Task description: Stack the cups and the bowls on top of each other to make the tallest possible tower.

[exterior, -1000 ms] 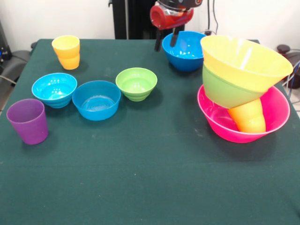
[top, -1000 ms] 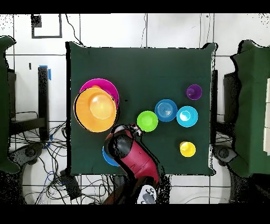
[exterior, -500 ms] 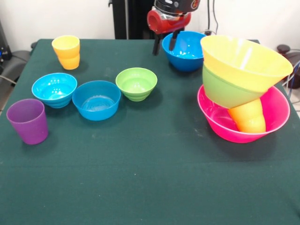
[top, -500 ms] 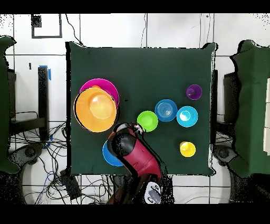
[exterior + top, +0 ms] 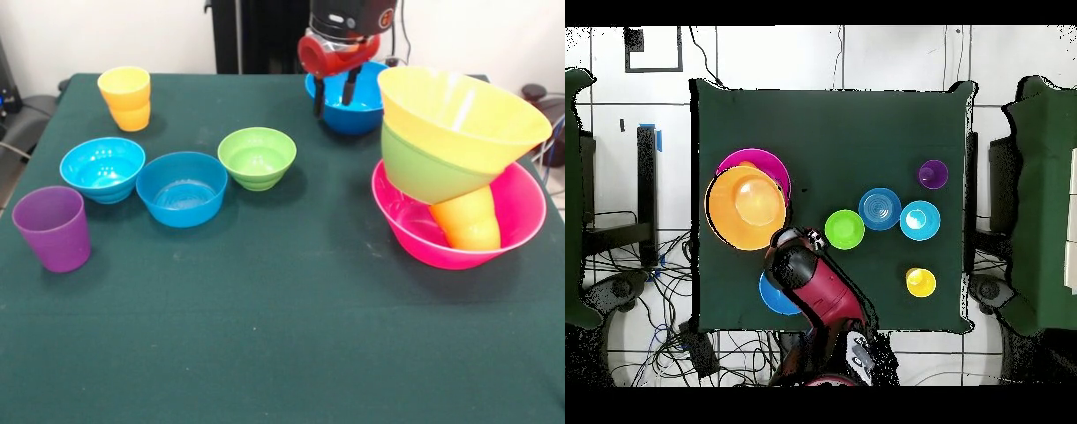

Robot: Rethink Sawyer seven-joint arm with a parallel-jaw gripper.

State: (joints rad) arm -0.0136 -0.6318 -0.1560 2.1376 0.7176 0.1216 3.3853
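My gripper (image 5: 335, 94) is open at the far side of the table, over the left rim of the medium blue bowl (image 5: 353, 113). One finger (image 5: 318, 97) is by the rim's outside and the other hangs over the inside. I cannot tell if they touch it. The tower stands at the right: a large pink bowl (image 5: 521, 221) holds an orange cup (image 5: 470, 223), with a green bowl (image 5: 415, 172) and a large orange bowl (image 5: 459, 110) tilted on top. From overhead the arm (image 5: 810, 285) covers part of the blue bowl (image 5: 773, 297), next to the tower (image 5: 746, 207).
At the left stand a small green bowl (image 5: 257, 157), a small blue bowl (image 5: 182, 188), a cyan bowl (image 5: 102, 168), a purple cup (image 5: 53, 228) and a yellow cup (image 5: 124, 97). The green cloth (image 5: 282, 336) covers the table.
In the front view my gripper has moved right, from beside the blue bowl to over its left rim. The bowls, cups and tower have not moved.
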